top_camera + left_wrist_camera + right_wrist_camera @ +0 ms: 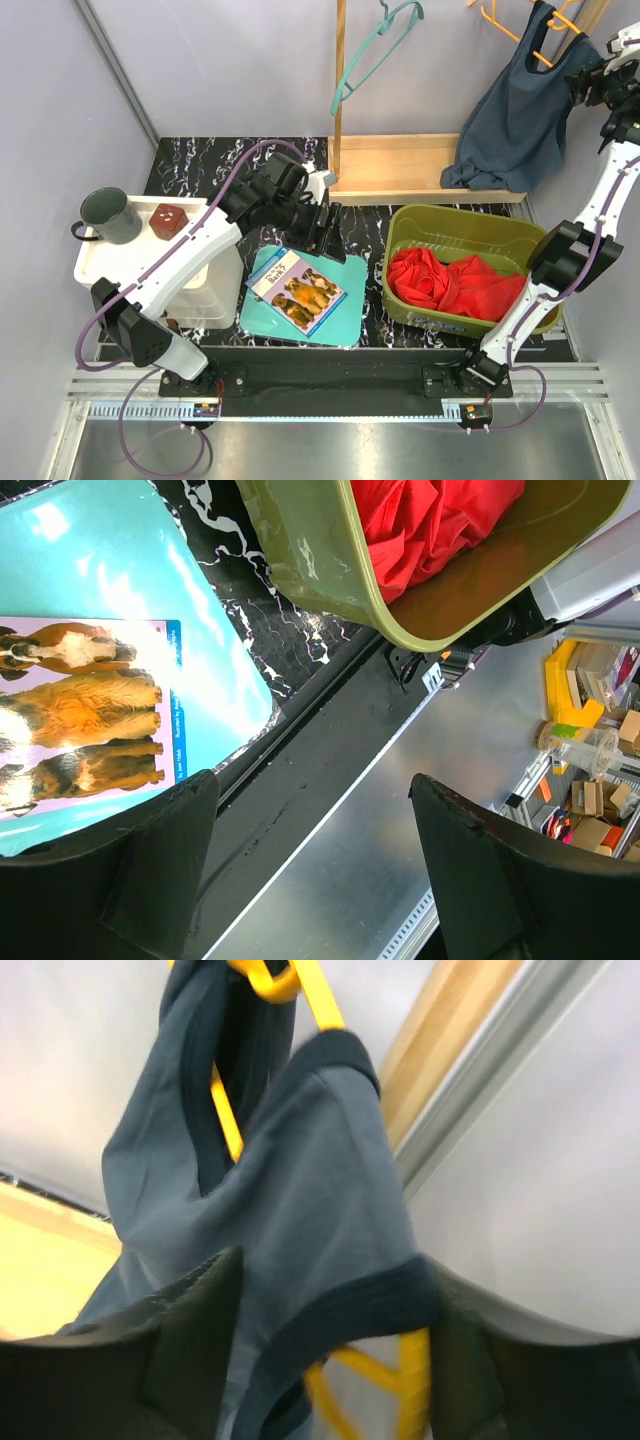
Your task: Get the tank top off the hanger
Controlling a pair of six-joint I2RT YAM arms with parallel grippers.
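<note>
Two arms checked. Your right gripper (332,1295) is the one at the work. Its jaws are released and straddle the dark-bound armhole edge of the tank top (300,1180), with cloth between the fingers but not pinched. The garment hangs on the yellow hanger (318,990) at the far right. Its long axis runs down from the hook, and its lower edge rests on the wooden base (400,165). The strap rises from the jaws up and over the hanger's shoulder bar. In my judgement the pull must therefore run outward along that bar, not downward. Your left gripper (315,880) hangs released and empty over the book (80,710), well apart from the garment.
</note>
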